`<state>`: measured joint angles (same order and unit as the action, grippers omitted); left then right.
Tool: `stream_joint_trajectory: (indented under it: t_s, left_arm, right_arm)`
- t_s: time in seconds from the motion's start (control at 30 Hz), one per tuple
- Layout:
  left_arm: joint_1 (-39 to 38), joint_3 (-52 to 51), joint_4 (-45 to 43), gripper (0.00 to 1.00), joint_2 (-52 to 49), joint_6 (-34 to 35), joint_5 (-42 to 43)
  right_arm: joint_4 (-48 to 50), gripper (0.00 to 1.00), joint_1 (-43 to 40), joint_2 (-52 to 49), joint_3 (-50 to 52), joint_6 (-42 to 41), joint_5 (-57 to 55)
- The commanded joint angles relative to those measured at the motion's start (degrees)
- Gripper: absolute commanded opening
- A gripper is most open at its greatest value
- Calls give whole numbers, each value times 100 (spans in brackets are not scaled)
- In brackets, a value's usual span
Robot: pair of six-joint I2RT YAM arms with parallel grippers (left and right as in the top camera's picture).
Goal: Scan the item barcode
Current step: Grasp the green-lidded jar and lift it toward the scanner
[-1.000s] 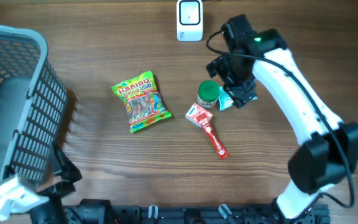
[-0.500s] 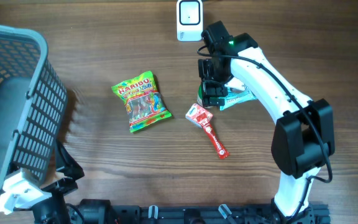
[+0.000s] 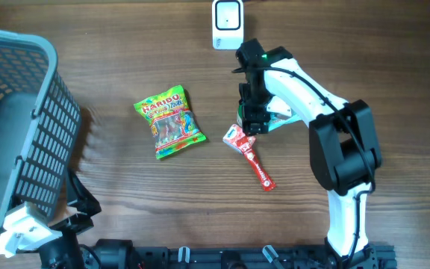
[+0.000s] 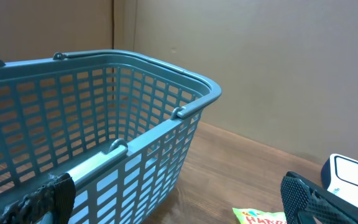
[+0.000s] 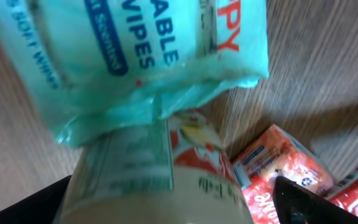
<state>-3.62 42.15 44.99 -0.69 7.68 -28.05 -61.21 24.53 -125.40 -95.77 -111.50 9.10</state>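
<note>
Swinging right arm: over the last second it has come in from the right of the item cluster and now hangs straight over the jar (image 5: 160, 186).
Right claw (image 3: 250, 119): its fingers stand wide, one on either side of the jar. A gap shows beside one finger, so nothing is gripped yet.
Left claw (image 4: 179, 196): spread wide and empty, parked by the basket (image 4: 104, 143) as it was a second ago.
Jar position: on the bench (image 3: 125, 209), touching the teal wipes packet (image 5: 135, 56) and just beside the red and white packet (image 3: 237, 139).
Meaning for the task: the reach looks finished and the grasp is next. The jar has not been lifted, and no barcode faces the scanner (image 3: 228, 24) yet.
Overhead alone shows: the whole layout. The scanner sits at the far edge just beyond the claw, and the Haribo bag (image 3: 170, 123) lies well to the left. The arm hides the jar in this view.
Right wrist alone shows: the jar's printed label and the lettering on the wipes packet. I cannot make out a barcode.
Left wrist alone shows: the basket's mesh wall from the side, and the scanner's face.
</note>
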Motion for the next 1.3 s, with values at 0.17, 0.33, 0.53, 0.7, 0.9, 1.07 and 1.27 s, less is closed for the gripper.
stream_joint_trajectory:
  t_s: [0.17, 0.33, 0.53, 0.7, 0.9, 1.07, 1.27]
  left_arm:
    - [37, -28, -35, 100, 42, 52, 33]
    - [37, -28, -31, 100, 42, 50, 31]
    - [37, -28, -28, 100, 42, 50, 31]
    - [37, -28, -28, 100, 42, 50, 31]
    - [37, -28, -28, 100, 42, 50, 31]
    - [37, -28, -28, 100, 42, 50, 31]
    - [37, -28, -28, 100, 42, 50, 31]
  right_arm:
    - [-216, 59, -264, -66, -28, 949, -785]
    - [-31, 50, -448, 7, -55, 2400, -605]
    - [-518, 47, -787, 376, -723, 5657, 1222]
    - [-2000, 50, -911, 990, -1165, 7615, 2479]
    - [-3097, 50, -846, 1088, -1147, 8032, 2973]
    - [-3097, 51, -621, 1088, -1147, 8118, 4170]
    - [-2909, 51, -293, 1088, -1147, 7792, 4385]
